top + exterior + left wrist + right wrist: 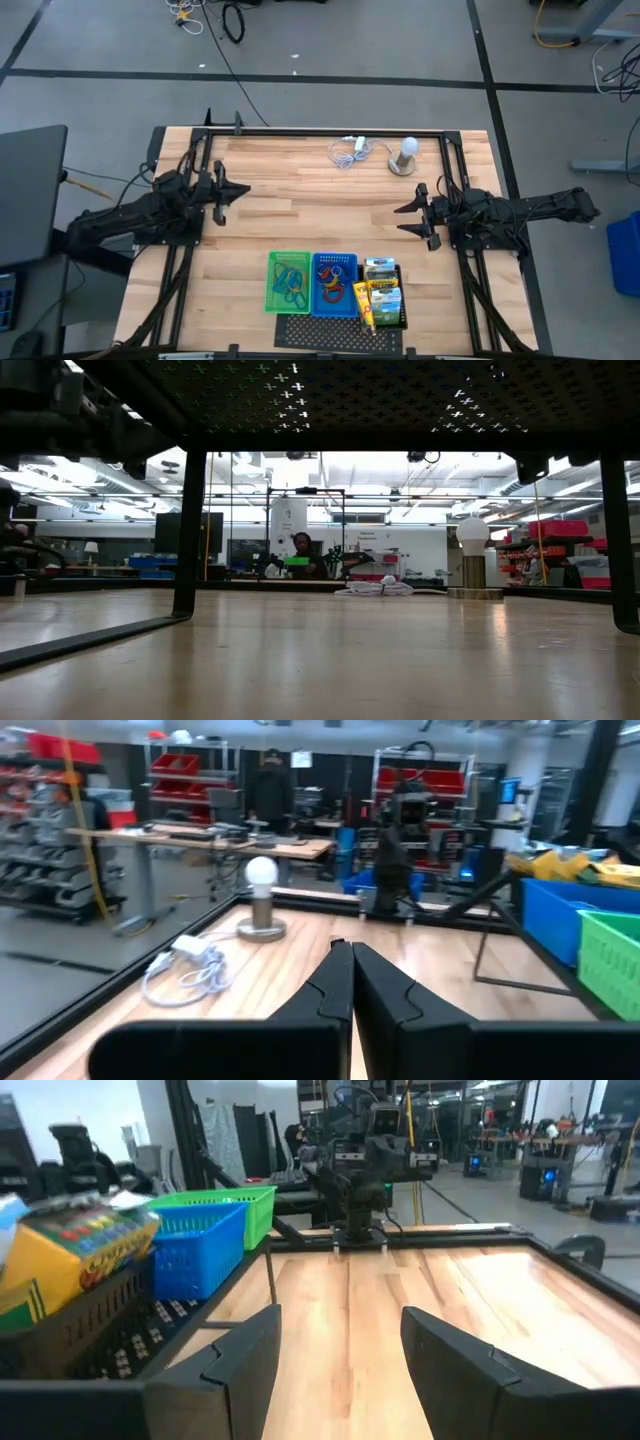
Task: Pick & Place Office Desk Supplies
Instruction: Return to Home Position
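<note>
Grippers, two: my left gripper hovers over the left side of the table with its fingers pressed together on nothing; my right gripper hovers over the right side with its fingers spread wide and nothing between them. Trays, three, in a touching row on the raised black perforated sheet at the table edge opposite the cable: green tray, blue tray, black tray, left to right. Loops, several, number not clear: blue ones in the green tray, orange and red ones in the blue tray. Crayon box, one, yellow-green, in the black tray, with one yellow tube and small green-white boxes, count uncertain. All three trays lie well apart from both sets of fingers, the green one nearer my left ones, the other two nearer my right ones. White coiled cable, one, and white bulb on a round base, one, near each other at the far edge
</note>
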Robot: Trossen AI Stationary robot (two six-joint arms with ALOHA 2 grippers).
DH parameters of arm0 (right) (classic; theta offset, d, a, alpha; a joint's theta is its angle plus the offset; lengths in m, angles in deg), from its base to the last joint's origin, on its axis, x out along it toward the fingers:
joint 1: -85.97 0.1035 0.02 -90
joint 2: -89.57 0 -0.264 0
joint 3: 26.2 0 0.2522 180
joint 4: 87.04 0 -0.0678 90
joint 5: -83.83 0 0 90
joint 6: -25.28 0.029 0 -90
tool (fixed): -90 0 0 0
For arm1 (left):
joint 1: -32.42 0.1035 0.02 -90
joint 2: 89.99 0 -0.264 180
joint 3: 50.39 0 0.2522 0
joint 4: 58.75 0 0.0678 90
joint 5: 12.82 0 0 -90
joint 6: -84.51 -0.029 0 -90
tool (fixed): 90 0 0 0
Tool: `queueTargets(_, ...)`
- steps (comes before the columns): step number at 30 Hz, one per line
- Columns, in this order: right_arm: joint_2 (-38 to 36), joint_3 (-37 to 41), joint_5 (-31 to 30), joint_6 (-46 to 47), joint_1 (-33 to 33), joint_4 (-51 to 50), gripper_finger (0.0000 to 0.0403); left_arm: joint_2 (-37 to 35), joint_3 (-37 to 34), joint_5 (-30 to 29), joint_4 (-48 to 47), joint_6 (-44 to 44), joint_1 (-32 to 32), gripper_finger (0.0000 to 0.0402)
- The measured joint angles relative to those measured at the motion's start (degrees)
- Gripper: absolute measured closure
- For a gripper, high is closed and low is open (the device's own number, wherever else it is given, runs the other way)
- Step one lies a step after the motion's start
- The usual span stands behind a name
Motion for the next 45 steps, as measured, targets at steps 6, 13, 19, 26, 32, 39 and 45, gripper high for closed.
queueTargets(6,0.0,0.0,-2.1,-0.7,0.0,-3.0,0.0188,-3.7,0.0,-3.7,-7.6,-2.2,0.0,0.0396)
queueTargets(13,0.0,0.0,-4.3,-0.8,0.0,-4.5,0.0188,-4.1,0.0,-3.7,-9.0,-10.7,0.0,0.0396)
queueTargets(19,0.0,0.0,-4.3,-0.8,0.0,-4.6,0.0188,-4.1,0.0,-4.0,-9.3,-13.0,0.0,0.0396)
queueTargets(26,0.0,0.0,-4.3,-0.8,0.0,-4.6,0.0188,-4.1,0.0,5.9,-7.6,-14.4,0.0,0.0396)
queueTargets(32,0.0,0.0,-4.3,-0.8,0.0,-4.6,0.0188,-4.1,0.0,10.2,-1.7,-11.5,0.0,0.0382)
queueTargets(39,0.0,0.0,-4.3,-0.8,0.0,-4.6,0.0188,-3.9,0.0,-0.5,2.3,-11.6,0.0,0.0369)
queueTargets(45,0.0,0.0,-4.3,-0.8,0.0,-4.6,0.0188,-3.9,0.0,-2.5,2.5,-11.5,0.0,0.0371)
